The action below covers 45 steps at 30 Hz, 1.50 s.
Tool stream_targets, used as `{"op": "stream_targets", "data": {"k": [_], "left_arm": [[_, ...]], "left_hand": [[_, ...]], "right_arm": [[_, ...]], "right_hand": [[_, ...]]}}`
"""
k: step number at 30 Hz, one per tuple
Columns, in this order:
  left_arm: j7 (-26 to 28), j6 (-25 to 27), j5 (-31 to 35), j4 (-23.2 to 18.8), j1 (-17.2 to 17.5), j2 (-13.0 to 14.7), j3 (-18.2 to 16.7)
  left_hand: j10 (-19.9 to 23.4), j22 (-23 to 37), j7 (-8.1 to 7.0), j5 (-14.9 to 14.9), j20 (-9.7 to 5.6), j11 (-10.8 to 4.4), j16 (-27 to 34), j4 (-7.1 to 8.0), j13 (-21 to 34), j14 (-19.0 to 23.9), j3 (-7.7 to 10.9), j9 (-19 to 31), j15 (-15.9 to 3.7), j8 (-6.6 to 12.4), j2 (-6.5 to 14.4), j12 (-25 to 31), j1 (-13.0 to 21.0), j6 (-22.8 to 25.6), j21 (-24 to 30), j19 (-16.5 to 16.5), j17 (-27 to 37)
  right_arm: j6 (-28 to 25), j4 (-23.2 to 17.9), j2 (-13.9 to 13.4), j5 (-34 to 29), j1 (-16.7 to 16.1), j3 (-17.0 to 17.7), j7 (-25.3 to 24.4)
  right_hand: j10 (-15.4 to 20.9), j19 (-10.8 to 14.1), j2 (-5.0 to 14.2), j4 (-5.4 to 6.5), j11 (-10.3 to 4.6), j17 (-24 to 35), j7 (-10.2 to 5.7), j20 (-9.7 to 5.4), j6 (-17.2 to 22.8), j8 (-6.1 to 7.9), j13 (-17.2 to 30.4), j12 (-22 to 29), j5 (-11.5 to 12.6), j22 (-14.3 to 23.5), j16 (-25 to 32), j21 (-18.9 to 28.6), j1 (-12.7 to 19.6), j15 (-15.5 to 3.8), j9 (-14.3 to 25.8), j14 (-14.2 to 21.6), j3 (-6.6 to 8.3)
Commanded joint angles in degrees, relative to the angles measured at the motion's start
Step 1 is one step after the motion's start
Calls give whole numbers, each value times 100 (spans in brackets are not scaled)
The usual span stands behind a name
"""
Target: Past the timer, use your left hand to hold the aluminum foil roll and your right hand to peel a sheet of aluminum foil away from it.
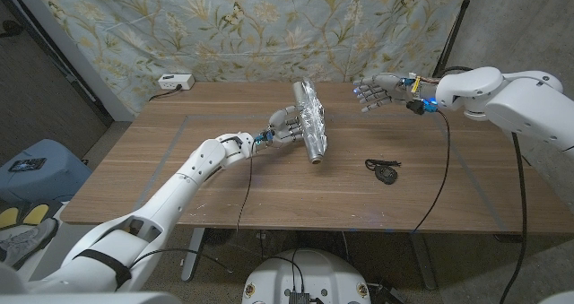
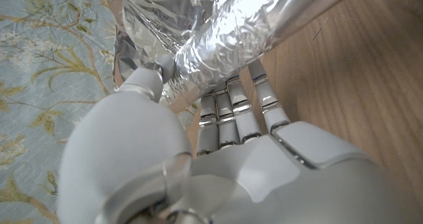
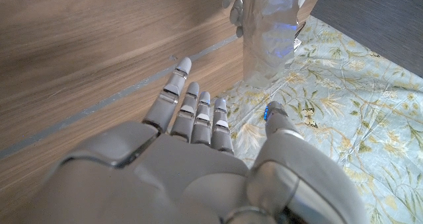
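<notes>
Head view: left hand (image 1: 285, 125) grips the aluminum foil roll (image 1: 310, 121), raised at a tilt off the bench (image 1: 179, 169) — steadying it for peeling. Right hand (image 1: 381, 91) hovers beyond the roll, fingers (image 3: 192, 112) spread wide, empty — apparently poised to reach the loose sheet.

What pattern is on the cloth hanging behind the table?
Pale blue backdrop cloth with a leafy botanical print and butterflies, clearest in the head view.

A black timer with a cord (image 1: 384, 169) lies right of the counter's (image 1: 161, 174) middle; a white box (image 1: 174, 82) sits at its far left corner.
</notes>
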Motion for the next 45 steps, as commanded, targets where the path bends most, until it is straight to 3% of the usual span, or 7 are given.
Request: {"op": "stream_targets", "data": {"k": [1, 14, 45], "left_arm": [[-105, 22, -206, 264, 1, -159, -88], [-304, 110, -290, 747, -179, -360, -139], [-594, 611, -483, 1497, -542, -706, -351]], "left_hand": [[355, 12, -276, 26, -28, -415, -35, 48, -9, 39, 102, 255, -1, 173, 101, -18, 47, 321, 38, 20, 29], [369, 12, -301, 42, -41, -432, -54, 57, -47, 51, 117, 282, -20, 204, 81, -34, 14, 332, 43, 12, 57], [261, 12, -344, 65, -42, -376, -89, 60, -106, 22, 143, 248, -31, 192, 90, -111, -20, 290, 50, -14, 159]], "right_arm": [[-392, -170, 22, 15, 283, -149, 8], [-607, -49, 106, -100, 612, -394, 209], [-946, 53, 282, -119, 895, -578, 263]], "right_hand": [[25, 17, -3, -39, 39, 9, 65, 34, 30, 24, 18, 19, 20, 6, 36, -29, 78, 54, 23, 5, 23], [21, 48, 11, -47, 57, 12, 87, 54, 29, 25, 19, 14, 20, 6, 33, -41, 105, 70, 22, 9, 17], [-20, 96, 36, -50, 108, 21, 116, 94, -7, 13, 22, -4, 18, 6, 21, -71, 143, 120, 21, -1, -4]]}}
